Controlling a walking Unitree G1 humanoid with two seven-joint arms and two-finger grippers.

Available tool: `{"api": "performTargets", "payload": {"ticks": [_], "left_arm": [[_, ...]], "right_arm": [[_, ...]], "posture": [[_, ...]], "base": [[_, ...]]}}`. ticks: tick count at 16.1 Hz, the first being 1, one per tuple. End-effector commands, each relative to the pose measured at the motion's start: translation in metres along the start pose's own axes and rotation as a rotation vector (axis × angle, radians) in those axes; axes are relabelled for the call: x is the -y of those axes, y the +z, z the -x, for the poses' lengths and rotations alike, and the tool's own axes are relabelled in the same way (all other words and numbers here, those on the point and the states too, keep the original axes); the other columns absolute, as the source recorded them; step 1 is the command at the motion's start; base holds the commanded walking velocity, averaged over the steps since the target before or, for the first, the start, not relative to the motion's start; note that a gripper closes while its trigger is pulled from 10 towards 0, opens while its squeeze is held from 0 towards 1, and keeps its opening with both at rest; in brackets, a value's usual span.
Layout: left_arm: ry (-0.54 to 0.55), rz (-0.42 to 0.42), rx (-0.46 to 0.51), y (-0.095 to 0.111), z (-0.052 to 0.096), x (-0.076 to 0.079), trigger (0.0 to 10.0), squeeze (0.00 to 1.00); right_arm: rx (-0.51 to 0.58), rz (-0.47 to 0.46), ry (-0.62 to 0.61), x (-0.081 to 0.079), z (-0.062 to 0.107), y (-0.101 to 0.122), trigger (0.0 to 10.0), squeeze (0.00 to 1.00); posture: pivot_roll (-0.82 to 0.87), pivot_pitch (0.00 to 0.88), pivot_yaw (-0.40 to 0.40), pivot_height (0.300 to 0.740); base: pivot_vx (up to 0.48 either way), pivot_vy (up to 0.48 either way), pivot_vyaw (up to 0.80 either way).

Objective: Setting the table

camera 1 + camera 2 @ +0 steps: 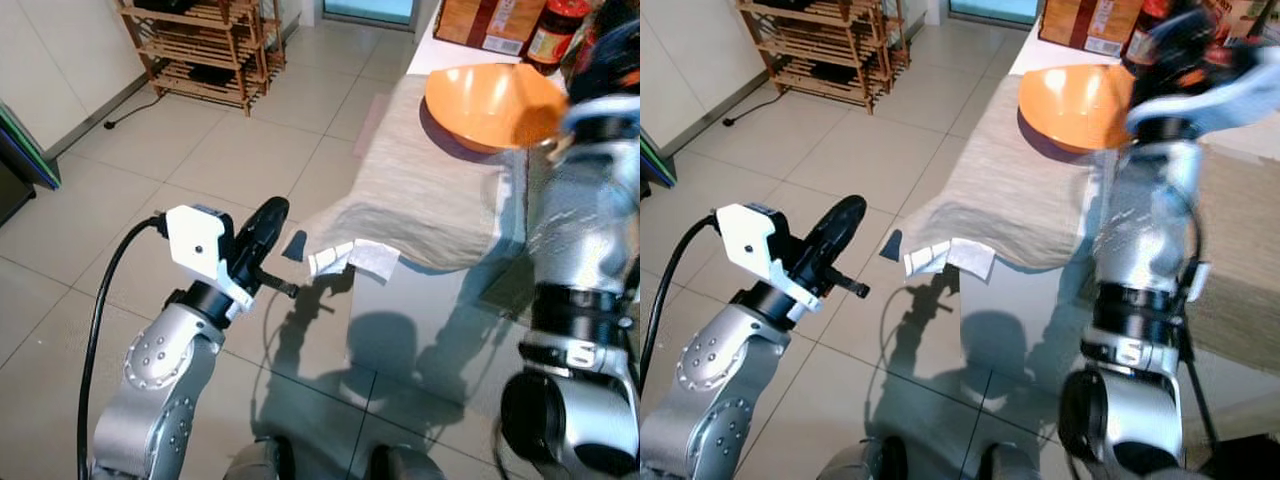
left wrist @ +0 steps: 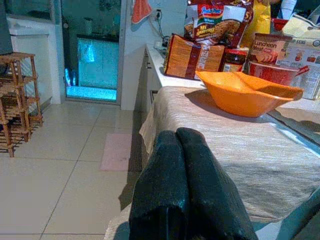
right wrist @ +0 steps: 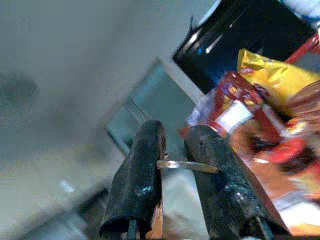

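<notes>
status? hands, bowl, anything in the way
Left hand shut, low by the table corner. Right hand raised near the orange bowl, pinching a thin flat edge, unclear of what. Bowl sits on the grey cloth. Packets and jars crowd behind.

At upper right we see a bowl (image 1: 492, 102) on a cloth (image 1: 420, 195) covering the table (image 1: 440, 300). A rack (image 1: 205, 45) stands upper left.

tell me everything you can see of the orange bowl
The bowl is glossy orange, plastic by its look, wide and shallow, with a wavy rim that runs out to a point at one side. It looks empty and stands upright on the grey cloth over the table, toward the far end, before the food packets and the jar. The raised right arm hides at most a bit of its right side in the eye views.
</notes>
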State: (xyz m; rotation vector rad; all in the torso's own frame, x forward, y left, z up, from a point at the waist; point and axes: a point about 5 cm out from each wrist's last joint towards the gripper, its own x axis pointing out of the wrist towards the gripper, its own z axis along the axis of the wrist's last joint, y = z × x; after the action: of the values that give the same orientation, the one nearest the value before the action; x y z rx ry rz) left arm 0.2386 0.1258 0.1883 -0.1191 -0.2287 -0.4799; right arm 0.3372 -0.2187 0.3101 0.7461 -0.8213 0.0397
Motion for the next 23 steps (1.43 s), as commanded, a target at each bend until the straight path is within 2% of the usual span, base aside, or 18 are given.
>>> {"api": "performTargets", "payload": {"ticks": [1, 2, 3, 4, 5, 6, 7, 9, 10, 13, 15, 16, 17, 18, 19, 23], "left_arm": [[0.009, -0.001, 0.005, 0.0, -0.001, -0.003, 10.0, 0.0], [0.024, 0.012, 0.016, 0.001, -0.002, -0.004, 10.0, 0.0], [0.032, 0.02, 0.02, 0.001, -0.002, -0.006, 10.0, 0.0], [0.042, 0.015, 0.019, 0.0, -0.003, -0.007, 10.0, 0.0], [0.075, -0.008, 0.02, 0.002, -0.004, -0.011, 10.0, 0.0], [0.088, -0.012, 0.03, 0.003, -0.004, -0.013, 10.0, 0.0], [0.155, 0.0, 0.055, 0.007, -0.004, -0.022, 10.0, 0.0], [0.187, 0.021, 0.067, 0.007, -0.005, -0.027, 10.0, 0.0], [0.208, 0.014, 0.065, 0.007, -0.006, -0.031, 10.0, 0.0], [0.197, 0.024, 0.073, 0.007, -0.006, -0.029, 10.0, 0.0], [0.196, 0.045, 0.078, 0.007, -0.006, -0.029, 10.0, 0.0], [0.205, 0.058, 0.081, 0.005, -0.004, -0.031, 10.0, 0.0], [0.211, 0.064, 0.082, 0.005, -0.002, -0.031, 10.0, 0.0], [0.212, 0.064, 0.081, 0.004, -0.001, -0.031, 10.0, 0.0], [0.212, 0.073, 0.083, 0.004, 0.001, -0.031, 10.0, 0.0], [0.174, 0.095, 0.101, 0.008, 0.005, -0.03, 10.0, 0.0]], "right_arm": [[0.053, -0.231, 0.024, -0.008, -0.005, 0.014, 10.0, 0.0], [-0.019, -0.347, 0.102, -0.01, 0.005, 0.003, 10.0, 0.0], [-0.063, -0.339, 0.129, -0.01, 0.011, -0.004, 10.0, 0.0], [-0.15, -0.366, 0.191, -0.011, 0.027, -0.018, 10.0, 0.0], [-0.259, -0.521, 0.266, -0.014, 0.061, -0.032, 10.0, 0.0], [-0.262, -0.588, 0.278, -0.014, 0.069, -0.03, 10.0, 0.0], [-0.259, -0.741, 0.326, -0.017, 0.082, -0.022, 10.0, 0.0], [-0.291, -0.77, 0.354, -0.019, 0.088, -0.023, 10.0, 0.0], [-0.344, -0.763, 0.386, -0.024, 0.095, -0.03, 10.0, 0.0], [-0.41, -0.782, 0.414, -0.032, 0.106, -0.034, 10.0, 0.0], [-0.463, -0.741, 0.4, -0.031, 0.11, -0.041, 10.0, 0.0], [-0.508, -0.682, 0.38, -0.029, 0.114, -0.048, 3.7, 0.0], [-0.517, -0.687, 0.376, -0.029, 0.115, -0.049, 0.0, 0.0], [-0.521, -0.689, 0.397, -0.031, 0.117, -0.047, 0.0, 0.0], [-0.547, -0.667, 0.419, -0.036, 0.118, -0.047, 9.9, 0.0], [-0.63, -0.598, 0.463, -0.05, 0.128, -0.059, 10.0, 0.0]], "posture": [[-0.02, 0.13, 0.042, 0.74], [-0.03, 0.123, 0.037, 0.74], [-0.03, 0.125, 0.036, 0.74], [-0.03, 0.123, 0.038, 0.74], [-0.02, 0.126, 0.034, 0.74], [-0.02, 0.124, 0.034, 0.74], [-0.02, 0.12, 0.032, 0.74], [-0.03, 0.12, 0.034, 0.74], [-0.03, 0.12, 0.034, 0.74], [-0.03, 0.12, 0.032, 0.74], [-0.03, 0.119, 0.027, 0.74], [-0.04, 0.12, 0.024, 0.74], [-0.04, 0.122, 0.024, 0.74], [-0.04, 0.122, 0.023, 0.74], [-0.05, 0.127, 0.027, 0.74], [-0.05, 0.133, 0.034, 0.74]], "base": [[0.0, 0.0, 0.0], [0.0, 0.0, 0.0], [0.0, 0.0, 0.0], [0.0, 0.0, 0.0], [0.0, 0.0, 0.0], [0.0, 0.0, 0.0], [0.0, 0.0, 0.0], [0.0, 0.0, 0.0], [0.0, 0.0, 0.0], [0.0, 0.0, 0.0], [0.0, 0.0, 0.0], [0.0, 0.0, 0.0], [0.0, 0.0, 0.0], [0.0, 0.0, 0.0], [0.0, 0.0, 0.0], [0.0, -0.179, 0.0]]}}
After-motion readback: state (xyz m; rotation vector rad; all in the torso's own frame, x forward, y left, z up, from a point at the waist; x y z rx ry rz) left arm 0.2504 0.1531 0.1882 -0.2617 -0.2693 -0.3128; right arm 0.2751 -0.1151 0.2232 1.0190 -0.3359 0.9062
